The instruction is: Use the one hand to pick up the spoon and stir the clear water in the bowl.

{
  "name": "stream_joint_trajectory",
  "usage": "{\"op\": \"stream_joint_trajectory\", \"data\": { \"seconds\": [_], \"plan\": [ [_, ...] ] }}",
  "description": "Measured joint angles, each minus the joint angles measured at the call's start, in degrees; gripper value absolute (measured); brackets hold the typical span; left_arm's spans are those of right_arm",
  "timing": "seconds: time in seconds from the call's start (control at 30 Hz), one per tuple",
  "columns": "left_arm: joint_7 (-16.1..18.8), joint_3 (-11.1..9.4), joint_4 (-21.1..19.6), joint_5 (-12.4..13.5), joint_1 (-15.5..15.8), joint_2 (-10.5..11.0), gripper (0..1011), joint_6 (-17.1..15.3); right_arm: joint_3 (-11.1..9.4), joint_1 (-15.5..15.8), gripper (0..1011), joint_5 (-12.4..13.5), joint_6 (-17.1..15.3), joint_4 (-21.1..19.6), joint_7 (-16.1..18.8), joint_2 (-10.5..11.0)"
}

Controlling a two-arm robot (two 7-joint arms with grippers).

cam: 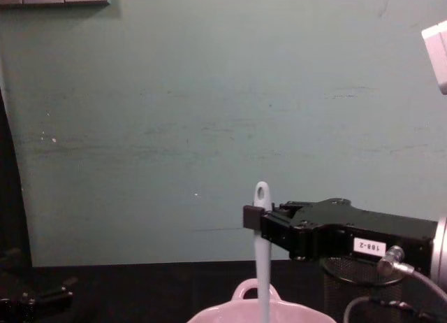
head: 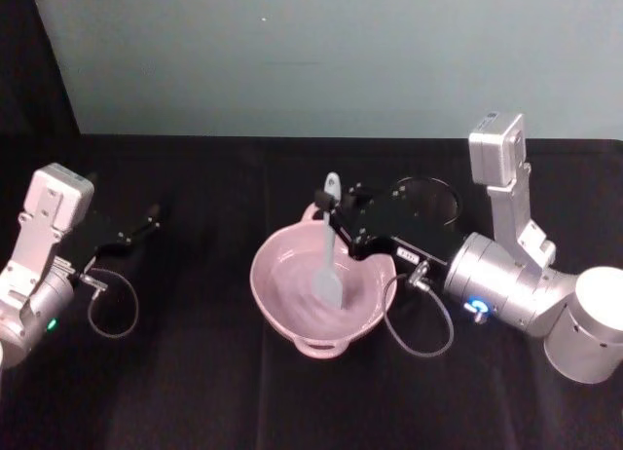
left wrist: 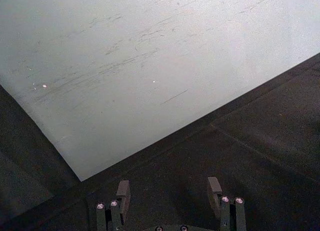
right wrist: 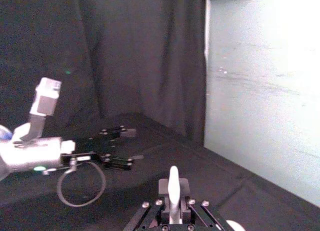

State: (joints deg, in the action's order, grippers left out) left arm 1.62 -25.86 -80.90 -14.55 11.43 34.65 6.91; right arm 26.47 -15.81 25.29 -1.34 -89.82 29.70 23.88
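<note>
Bowl [head: 275, 318]: sitting mid-desk [head: 195, 392], nearest the robot.
Spoon [head: 329, 260]: standing almost upright, blade dipping inside the bowl.
Right end effector [head: 339, 211]: clenching the spoon's handle high up, just under the hole, over the bowl's far rim.
Risk: with so high a grasp, the blade is likely pivoting under load. A wide stroke could be striking the wall, shoving the bowl or slopping water.
Left end effector [left wrist: 169, 183]: lying released, well apart to the left.
Mesh cup [head: 438, 208]: standing just behind the right end effector. A rearward sweep could be knocking it.
</note>
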Motion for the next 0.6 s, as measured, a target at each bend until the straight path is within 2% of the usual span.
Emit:
{"op": "stream_joint_trajectory", "data": {
  "seconds": [0.2, 0.3, 0.6],
  "plan": [
    [0.0, 0.0, 0.0, 0.0, 0.0, 0.0, 1011, 0.0, 1.28, 0.81, 120, 0.95, -0.31, -1.61, 0.49, -0.08],
    [0.0, 0.0, 0.0, 0.0, 0.0, 0.0, 1011, 0.0, 2.31, 0.52, 120, 1.04, 0.06, -1.47, 0.48, -0.9],
    [0.0, 0.0, 0.0, 0.0, 0.0, 0.0, 1011, 0.0, 3.97, -2.27, 119, -0.2, 2.36, 3.66, -0.36, -4.17]
  ]
}}
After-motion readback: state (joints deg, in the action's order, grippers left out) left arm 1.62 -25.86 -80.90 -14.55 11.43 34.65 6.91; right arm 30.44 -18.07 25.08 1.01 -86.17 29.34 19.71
